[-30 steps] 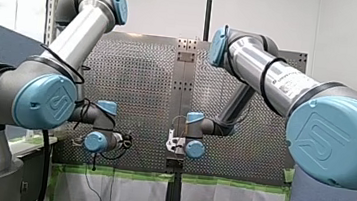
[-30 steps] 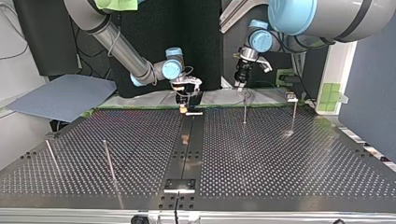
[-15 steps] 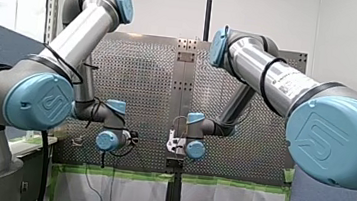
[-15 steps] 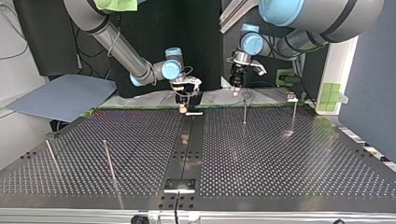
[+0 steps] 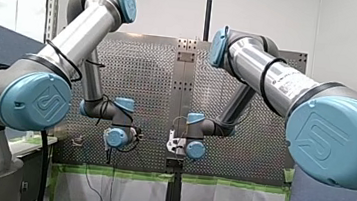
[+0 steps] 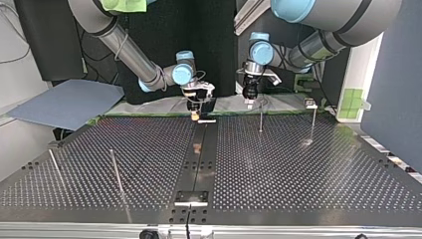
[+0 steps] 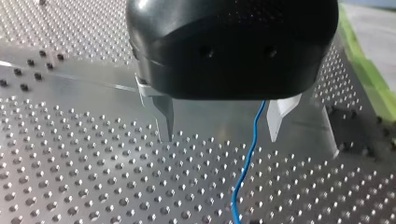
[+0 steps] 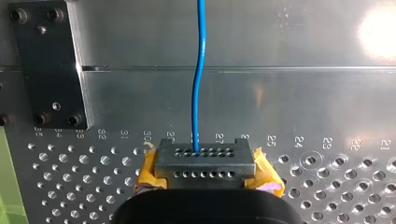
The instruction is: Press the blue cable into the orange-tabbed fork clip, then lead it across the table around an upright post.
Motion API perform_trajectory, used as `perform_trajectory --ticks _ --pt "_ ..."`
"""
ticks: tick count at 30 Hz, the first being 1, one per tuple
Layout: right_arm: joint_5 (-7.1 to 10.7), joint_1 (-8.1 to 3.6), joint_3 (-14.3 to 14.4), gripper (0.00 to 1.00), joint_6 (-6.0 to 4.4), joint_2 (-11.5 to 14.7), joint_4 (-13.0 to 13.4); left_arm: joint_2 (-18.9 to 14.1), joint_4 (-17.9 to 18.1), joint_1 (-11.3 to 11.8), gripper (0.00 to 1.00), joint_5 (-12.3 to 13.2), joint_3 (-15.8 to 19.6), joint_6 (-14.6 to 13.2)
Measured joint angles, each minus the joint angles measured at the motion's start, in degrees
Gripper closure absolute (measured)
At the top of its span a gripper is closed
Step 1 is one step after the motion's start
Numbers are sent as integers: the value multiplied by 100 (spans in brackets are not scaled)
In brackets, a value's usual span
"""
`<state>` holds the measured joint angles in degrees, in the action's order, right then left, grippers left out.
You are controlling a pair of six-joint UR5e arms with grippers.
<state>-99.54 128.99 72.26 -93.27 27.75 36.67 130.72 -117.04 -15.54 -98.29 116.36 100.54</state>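
1. Numbers (image 8: 299, 139) stamped beside a row of holes in the right wrist view: 35 down to 21, some smudged or covered. Embossed emblem (image 5: 35, 103) on the arms' blue joint caps. Small lettering on the tube of my right arm (image 5: 269, 75), too small to read.
2. Perforated metal surface (image 6: 298, 179) with a smooth strip down its middle and a black plate (image 8: 46, 70) screwed onto that strip. Green tape (image 5: 123, 172) along one edge, white walls behind, a blue-grey sheet (image 6: 64, 102) lying off the top view's left.
3. Two arms, two claws, one blue cable (image 7: 243, 172), four thin upright posts (image 6: 261, 119), two toward the top view's left and two toward its right.
4. My left claw (image 7: 219, 137): wide, its metal fingers (image 7: 164, 116) well apart, hanging over the surface near the right-hand posts. Blue cable dropping between those fingers, just beside one of them, down to the surface.
5. My right claw (image 6: 198, 113): low over the middle strip, at the surface's edge nearest the arms. How wide, cannot tell. Just ahead of it, a grey holed block (image 8: 205, 163) with orange tabs on both sides. Cable running straight across the smooth strip and ending at the block's upper row of holes
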Motion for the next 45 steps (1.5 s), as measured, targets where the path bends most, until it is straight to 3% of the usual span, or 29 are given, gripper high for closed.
perform_trajectory --ticks 5,15,26,34,45 --pt "6 0 2 100 -1 -8 -4 37 -60 0 0 -122 -64 -2" --pt "25 0 3 100 0 -17 -8 493 -104 -4 0 -159 -346 -15" --pt "30 -7 0 100 0 -18 -6 548 -425 -9 0 -373 -803 -17" --pt "30 -9 -2 100 0 -18 -2 552 -629 -9 0 -601 -981 -257" --pt "30 -3 0 100 0 -26 -2 554 -756 -21 0 -663 -1081 -730"
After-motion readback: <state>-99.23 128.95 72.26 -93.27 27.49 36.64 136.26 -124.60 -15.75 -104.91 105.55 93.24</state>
